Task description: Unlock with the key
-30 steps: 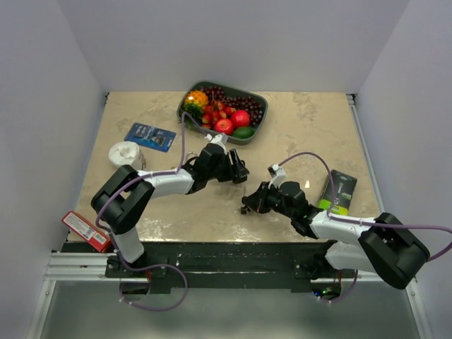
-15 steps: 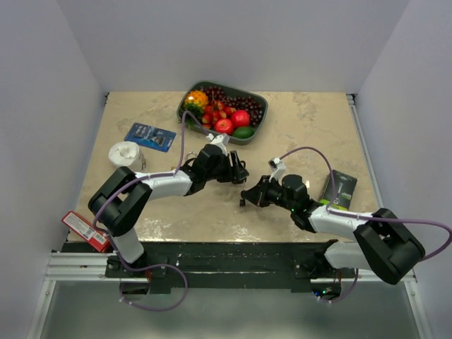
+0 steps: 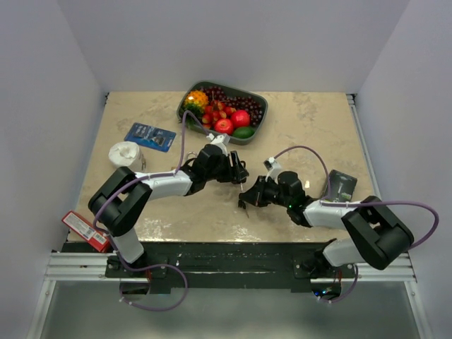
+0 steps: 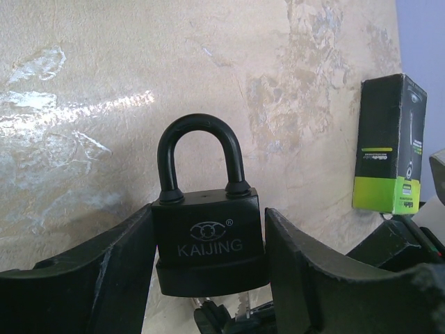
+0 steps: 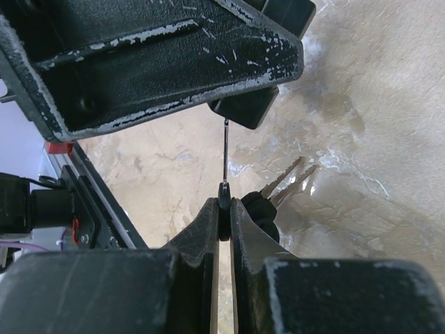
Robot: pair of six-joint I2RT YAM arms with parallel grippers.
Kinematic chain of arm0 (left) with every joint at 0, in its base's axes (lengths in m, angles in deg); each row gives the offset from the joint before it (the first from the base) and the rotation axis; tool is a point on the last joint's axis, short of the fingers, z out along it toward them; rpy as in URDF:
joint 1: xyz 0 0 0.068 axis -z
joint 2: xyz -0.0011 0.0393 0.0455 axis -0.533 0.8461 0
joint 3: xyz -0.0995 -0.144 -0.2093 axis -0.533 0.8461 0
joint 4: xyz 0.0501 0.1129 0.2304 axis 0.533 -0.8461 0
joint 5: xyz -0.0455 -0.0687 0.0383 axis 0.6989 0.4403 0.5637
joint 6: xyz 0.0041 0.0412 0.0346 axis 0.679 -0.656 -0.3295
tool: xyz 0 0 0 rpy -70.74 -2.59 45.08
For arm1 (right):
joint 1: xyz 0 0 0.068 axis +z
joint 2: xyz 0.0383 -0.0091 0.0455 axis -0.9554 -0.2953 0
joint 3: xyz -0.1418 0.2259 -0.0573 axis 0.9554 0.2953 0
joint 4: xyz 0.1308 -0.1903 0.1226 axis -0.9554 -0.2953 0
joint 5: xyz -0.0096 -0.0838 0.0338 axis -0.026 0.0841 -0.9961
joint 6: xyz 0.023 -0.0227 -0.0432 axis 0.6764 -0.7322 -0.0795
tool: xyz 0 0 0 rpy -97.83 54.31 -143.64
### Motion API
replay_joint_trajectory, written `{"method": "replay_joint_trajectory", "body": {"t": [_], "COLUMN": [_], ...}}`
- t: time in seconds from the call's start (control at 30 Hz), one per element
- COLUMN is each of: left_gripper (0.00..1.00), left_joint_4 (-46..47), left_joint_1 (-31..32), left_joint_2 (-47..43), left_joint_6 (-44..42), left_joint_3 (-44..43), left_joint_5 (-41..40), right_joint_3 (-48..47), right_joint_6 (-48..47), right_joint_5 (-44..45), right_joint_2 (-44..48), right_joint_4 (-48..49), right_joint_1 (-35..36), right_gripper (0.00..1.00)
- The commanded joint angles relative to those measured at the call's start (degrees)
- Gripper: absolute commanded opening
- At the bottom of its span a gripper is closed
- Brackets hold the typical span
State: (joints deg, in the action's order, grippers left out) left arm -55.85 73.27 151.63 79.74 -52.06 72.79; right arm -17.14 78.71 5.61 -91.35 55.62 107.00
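The left jaws clamp the padlock (image 4: pixel 207 236) by its sides, shackle pointing out beyond them, over the worktop (image 4: pixel 104 83). Facing them, the right jaws, nearly closed, pinch the key (image 5: pixel 224 193), its tip at the padlock's underside. Spare keys (image 5: pixel 288 179) dangle beside.

Overhead plus wrist close-ups on padlock (image 4: pixel 208 240)

r end effector (image 3: pixel 244 200) w/ key (image 5: pixel 224 149) moved up-left, now closer to padlock (image 4: pixel 208 240) underside.
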Motion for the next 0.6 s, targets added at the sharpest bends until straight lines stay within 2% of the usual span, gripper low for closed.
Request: {"method": "replay_joint_trajectory", "body": {"t": [0.0, 0.57], "left_gripper": [0.00, 0.00], "left_joint_4": [6.29, 6.12], "left_joint_1": [0.43, 0.60], "left_joint_2": [-1.88, -2.15], "left_joint_6": [-0.74, -0.91], "left_joint_3": [-1.76, -1.06], "left_joint_5": [0.81, 0.55], "right_joint_3": [-2.75, -4.25], "right_joint_6": [-0.76, 0.38], "right_joint_5": [-2.64, -2.64], "right_joint_2": [-2.22, -4.07], "right_joint_4": [3.60, 4.13], "right_joint_1": [-0.07, -2.18], "right_gripper": [0.00, 0.00]}}
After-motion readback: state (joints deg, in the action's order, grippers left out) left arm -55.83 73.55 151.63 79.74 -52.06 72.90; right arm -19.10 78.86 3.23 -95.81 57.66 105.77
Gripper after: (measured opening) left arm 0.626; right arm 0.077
